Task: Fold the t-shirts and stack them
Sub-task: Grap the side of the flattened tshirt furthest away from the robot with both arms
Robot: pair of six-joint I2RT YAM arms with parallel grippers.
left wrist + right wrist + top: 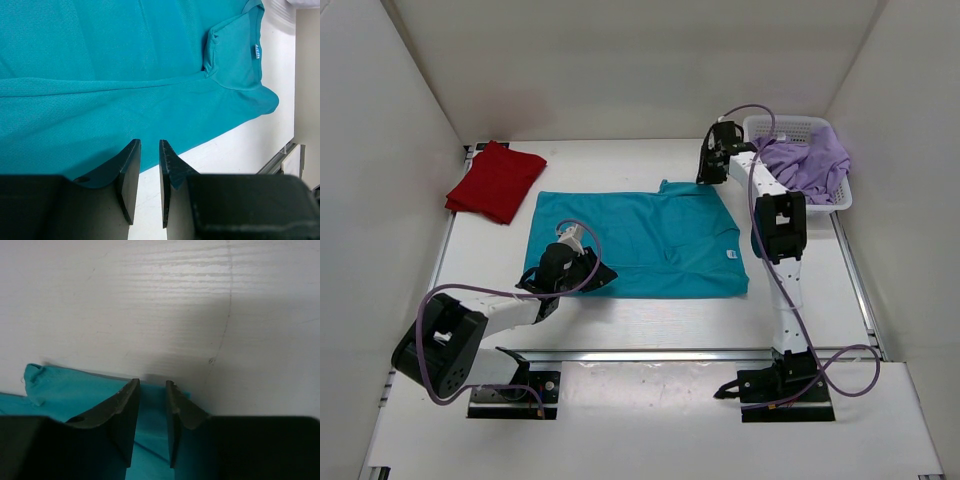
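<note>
The teal t-shirt (640, 240) lies spread flat in the middle of the table, its collar towards the right. My left gripper (603, 277) hovers at the shirt's near left hem. In the left wrist view (150, 142) its jaws stand a narrow gap apart with nothing between them, over the hem of the teal fabric (125, 60). My right gripper (706, 176) is at the shirt's far right corner. In the right wrist view (152, 383) it is slightly open over the teal fabric (60, 390). The red t-shirt (495, 180) lies folded at the back left. The lavender t-shirt (810, 160) is bunched in the basket.
A white mesh basket (840, 203) stands at the back right beside the right arm. White walls close in the table on the left, the back and the right. Bare white table shows beyond the shirt's corner (200, 300) and along the near edge (235, 150).
</note>
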